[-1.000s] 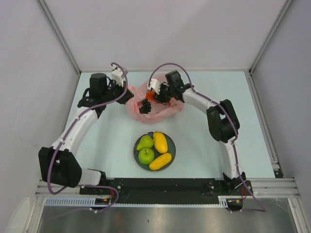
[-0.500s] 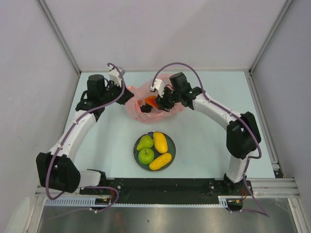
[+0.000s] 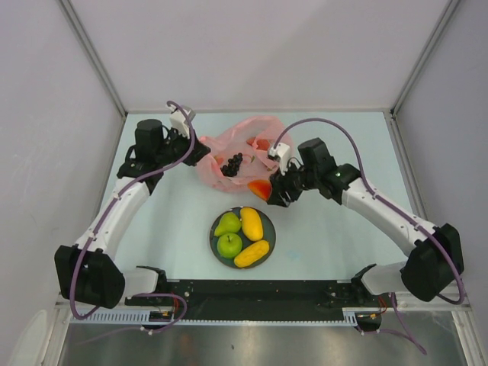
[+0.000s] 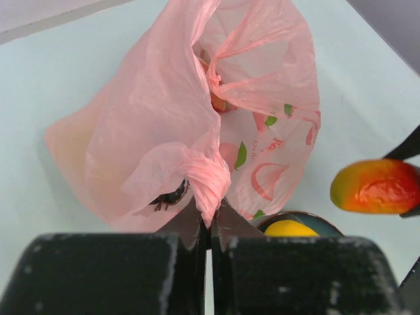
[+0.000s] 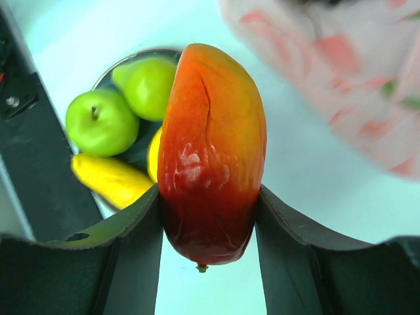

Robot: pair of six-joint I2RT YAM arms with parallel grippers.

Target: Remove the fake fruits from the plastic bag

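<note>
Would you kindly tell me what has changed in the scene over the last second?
The right arm drew back out of the plastic bag toward the near side. Its jaws carry a red-orange mango piece, which now hangs beside the plate. The left jaws stayed clamped on the bag's bunched edge, and the four fruits on the plate did not move.

Pink bag [image 3: 242, 152] crumpled, grapes [image 3: 232, 163] inside; red-orange mango [image 3: 261, 188] aloft beside it.

plate [image 3: 269, 230]: dark, round, front centre of table | table [image 3: 328, 229]: pale blue-green | walls [image 3: 252, 53]: plain grey
</note>
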